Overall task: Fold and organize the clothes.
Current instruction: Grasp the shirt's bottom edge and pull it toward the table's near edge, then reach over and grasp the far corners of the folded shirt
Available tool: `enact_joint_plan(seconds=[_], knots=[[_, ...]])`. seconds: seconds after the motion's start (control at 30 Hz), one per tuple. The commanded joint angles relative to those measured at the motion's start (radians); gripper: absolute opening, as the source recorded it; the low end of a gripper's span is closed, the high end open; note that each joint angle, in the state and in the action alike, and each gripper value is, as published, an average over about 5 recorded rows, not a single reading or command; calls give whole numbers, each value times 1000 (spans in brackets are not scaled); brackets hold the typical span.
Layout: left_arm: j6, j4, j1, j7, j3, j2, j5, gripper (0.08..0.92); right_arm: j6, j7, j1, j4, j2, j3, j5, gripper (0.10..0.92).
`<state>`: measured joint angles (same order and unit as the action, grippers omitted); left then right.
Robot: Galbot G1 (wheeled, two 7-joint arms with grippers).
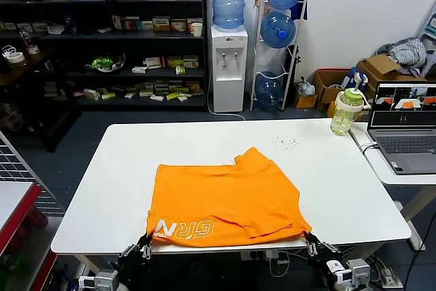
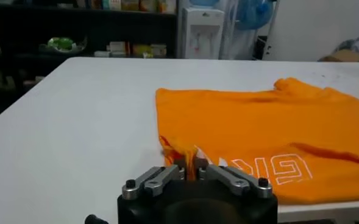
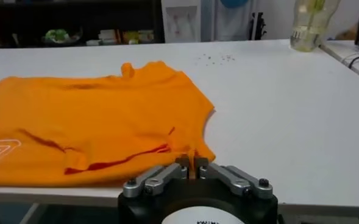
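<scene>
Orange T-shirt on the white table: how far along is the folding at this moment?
Done: the bright orange cotton T-shirt already lies doubled over on the white table, its white lettering showing along the near edge. In hand: the left gripper and the right gripper each pinch a near corner at the table's front edge. Left: it is still wide and rumpled, so further folds and tidying seem to remain.

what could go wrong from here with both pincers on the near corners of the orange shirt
1. The orange T-shirt lies right at the near edge of the white table; once released, its hem could slide off.
2. The left pincer and right pincer each pinch only a thin bit of cloth, so a corner may snag and drag as they back off.
3. The fold already looks uneven, so the next one may come out crooked.
</scene>
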<state>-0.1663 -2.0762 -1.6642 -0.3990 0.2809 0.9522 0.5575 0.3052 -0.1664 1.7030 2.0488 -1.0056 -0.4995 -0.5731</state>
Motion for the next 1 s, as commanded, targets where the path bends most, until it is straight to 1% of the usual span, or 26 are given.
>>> enact_joint_plan(seconds=[0.03,0.17,0.23,0.27,0.33,0.4,0.47,0.57,0.63,0.77,0.9,1.0], knots=[[7,20,-17,1,16,-6,-28,301,-8,-3,28,13,4,-28,-2,328],[7,23,19,-4,34,-24,-23,413,-13,7,-42,13,22,-50,-37,440],[7,29,60,-5,37,-36,-14,474,-12,10,-110,7,35,-49,-57,501],[9,37,100,-4,36,-41,-5,500,-9,9,-160,-4,40,-41,-65,527],[12,66,204,-3,23,-42,20,561,0,0,-275,-35,46,-13,-75,588],[15,126,353,-1,-10,-29,64,621,18,-14,-428,-102,42,38,-91,640],[13,215,493,6,-56,-8,112,673,35,-30,-586,-192,29,107,-112,700],[9,380,690,40,-134,18,153,757,51,-44,-803,-364,-3,230,-126,779],[4,488,793,74,-186,32,160,799,54,-39,-922,-489,-32,309,-119,809],[-38,670,928,141,-261,62,208,821,73,-19,-1078,-699,-97,408,-110,822],[-88,807,1008,192,-302,82,239,822,111,11,-1144,-825,-151,449,-108,823],[-107,861,1028,218,-318,85,242,823,132,39,-1163,-875,-173,466,-93,823]])
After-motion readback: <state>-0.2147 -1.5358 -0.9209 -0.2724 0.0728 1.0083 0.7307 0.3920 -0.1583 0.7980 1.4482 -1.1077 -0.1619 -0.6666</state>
